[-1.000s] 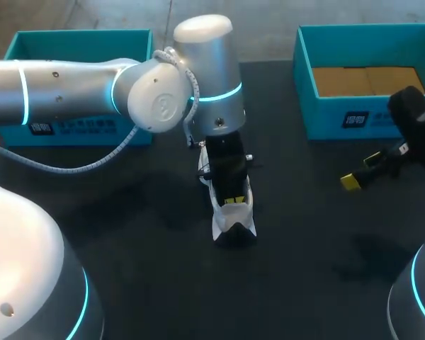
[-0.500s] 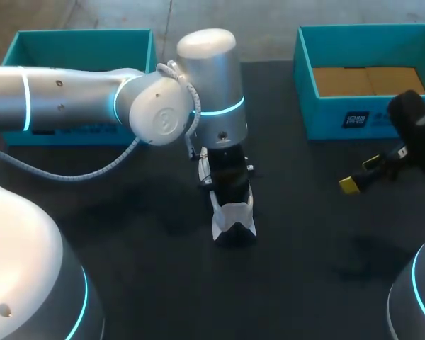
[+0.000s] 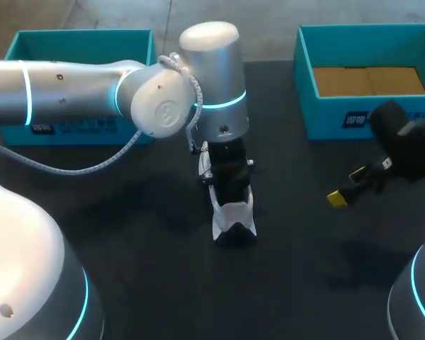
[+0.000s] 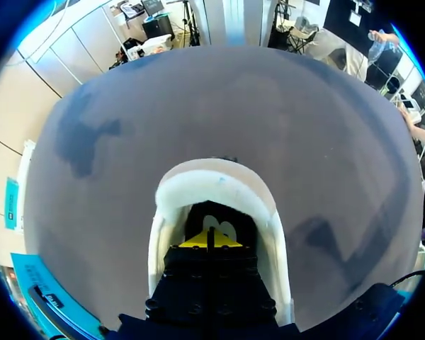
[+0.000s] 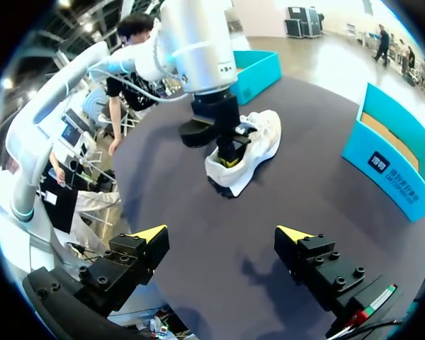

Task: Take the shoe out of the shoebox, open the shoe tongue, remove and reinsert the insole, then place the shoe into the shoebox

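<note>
While the white shoe (image 3: 234, 218) stands on the desk (image 3: 127, 234), our left hand (image 4: 211, 241) sits down inside its opening, fingertips (image 4: 196, 243) pressed together. Our right hand (image 5: 221, 231) hangs over the desk with its fingers spread wide, apart from the shoe, near a teal shoebox (image 3: 340, 117).

- Shoe (image 3: 234, 218): you have a white trainer, upright on its sole in the middle of the counter (image 3: 127, 234). It sits well apart from both boxes. The padded white collar gapes, and the inside is dark.
- Shoebox (image 3: 354, 117): at the far right of the counter, teal, open-topped, with a brown card floor.
- Second teal box (image 3: 78, 42): at the far left, open-topped.
</note>
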{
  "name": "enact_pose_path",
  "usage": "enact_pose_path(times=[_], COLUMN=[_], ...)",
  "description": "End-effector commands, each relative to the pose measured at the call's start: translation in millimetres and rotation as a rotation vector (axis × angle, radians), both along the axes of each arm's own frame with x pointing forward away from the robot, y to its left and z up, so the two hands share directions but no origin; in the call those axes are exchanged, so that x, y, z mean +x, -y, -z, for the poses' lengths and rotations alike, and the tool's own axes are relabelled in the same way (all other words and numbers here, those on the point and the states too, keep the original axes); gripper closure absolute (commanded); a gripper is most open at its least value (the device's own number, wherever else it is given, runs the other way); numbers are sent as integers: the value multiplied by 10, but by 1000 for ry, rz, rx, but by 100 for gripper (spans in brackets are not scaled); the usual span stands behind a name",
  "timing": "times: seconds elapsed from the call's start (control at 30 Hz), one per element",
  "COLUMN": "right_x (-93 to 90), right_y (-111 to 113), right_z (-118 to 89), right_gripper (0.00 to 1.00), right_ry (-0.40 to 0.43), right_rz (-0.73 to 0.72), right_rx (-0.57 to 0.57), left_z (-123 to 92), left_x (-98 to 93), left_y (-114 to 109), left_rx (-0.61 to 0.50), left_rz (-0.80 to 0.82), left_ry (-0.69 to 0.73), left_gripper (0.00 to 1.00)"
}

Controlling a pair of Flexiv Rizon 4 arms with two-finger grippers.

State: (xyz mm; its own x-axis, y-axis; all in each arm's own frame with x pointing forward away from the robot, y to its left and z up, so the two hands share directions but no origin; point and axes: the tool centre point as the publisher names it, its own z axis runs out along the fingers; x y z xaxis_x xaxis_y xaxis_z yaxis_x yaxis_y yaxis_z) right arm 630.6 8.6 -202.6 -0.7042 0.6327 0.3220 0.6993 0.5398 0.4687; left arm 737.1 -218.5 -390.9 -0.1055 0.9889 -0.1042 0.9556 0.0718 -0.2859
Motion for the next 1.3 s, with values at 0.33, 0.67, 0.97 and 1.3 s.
enact_pose_path(times=[0.33,0.67,0.97,1.3], right_x=[60,109,48,24], right_y=[-121,-174,-289,-358], right_z=[160,108,213,338], right_gripper=[0,0,0,0], right_ry=[-31,-15,52,90], right_rz=[-15,-40,-63,-84], right_rx=[3,-2,-46,-50], left_z=[167,-59,42,121], left_x=[-36,121,130,27], left_y=[4,28,50,22], left_rx=[-3,-37,-12,11], left_rz=[-22,-12,-23,-12], left_ry=[-13,24,-34,-69], left_gripper=[100,100,100,100])
